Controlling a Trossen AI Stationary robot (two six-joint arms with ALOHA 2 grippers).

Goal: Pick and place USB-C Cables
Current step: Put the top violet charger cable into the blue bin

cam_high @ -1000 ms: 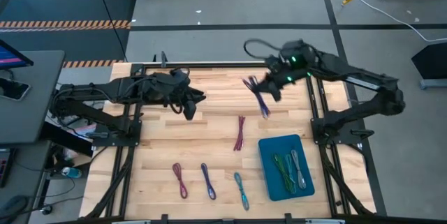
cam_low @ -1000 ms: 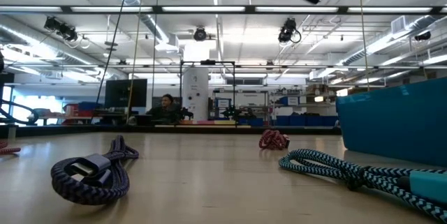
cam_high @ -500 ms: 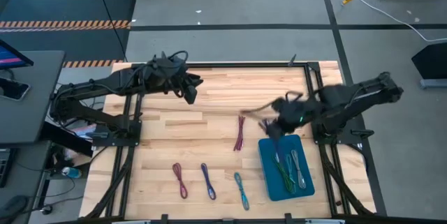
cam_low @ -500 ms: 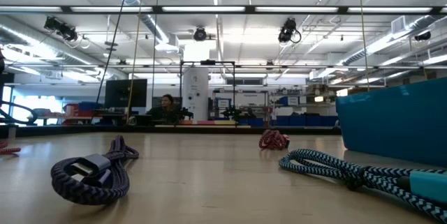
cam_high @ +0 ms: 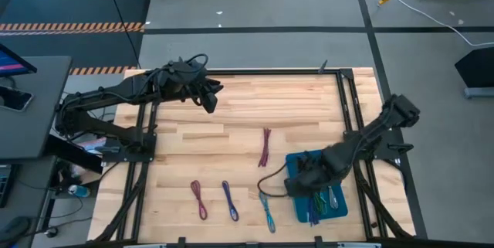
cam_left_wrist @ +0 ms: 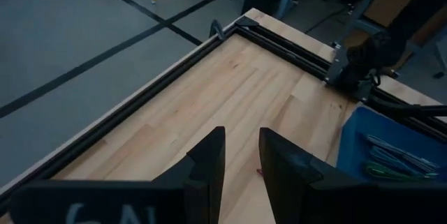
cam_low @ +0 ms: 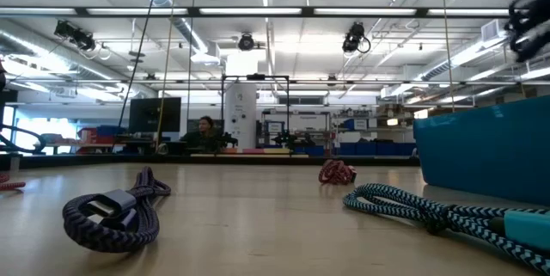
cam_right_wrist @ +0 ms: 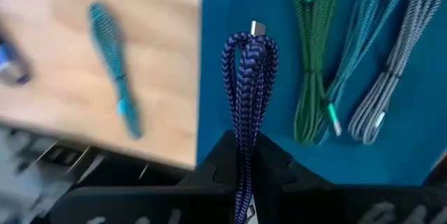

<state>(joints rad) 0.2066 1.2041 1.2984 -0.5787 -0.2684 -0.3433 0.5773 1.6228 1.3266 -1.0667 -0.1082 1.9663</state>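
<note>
My right gripper (cam_high: 307,182) hangs over the blue tray (cam_high: 340,163) at the near right, shut on a dark blue braided USB-C cable (cam_right_wrist: 249,63). Green (cam_right_wrist: 311,63), teal (cam_right_wrist: 357,49) and grey (cam_right_wrist: 392,63) cables lie flat on the tray floor. On the wood lie a maroon cable (cam_high: 265,147), a purple one (cam_high: 199,199), a blue one (cam_high: 230,200) and a teal one (cam_high: 266,209). My left gripper (cam_high: 210,98) hovers high over the far left of the table. Its fingers (cam_left_wrist: 241,158) stand slightly apart, with nothing between them. My right gripper pinches the folded cable bundle (cam_right_wrist: 244,130) between its two fingers, which lie along the strands and point steeply down. The looped end with a metal plug tip (cam_right_wrist: 255,28) sticks out past the fingertips. The bundle is clear of the tray floor.
A black metal frame (cam_high: 255,72) runs along the table's far edge, with both arm bases at the sides. In the low view the tray wall (cam_low: 481,151) stands at the right, and a dark cable (cam_low: 112,211) and a teal one (cam_low: 430,211) lie close in front.
My right gripper has swung from the far middle of the table toward the near edge and down to the tray. It carried the dark blue cable and rolled its wrist on the way. My left gripper has shifted slightly toward the far edge.
</note>
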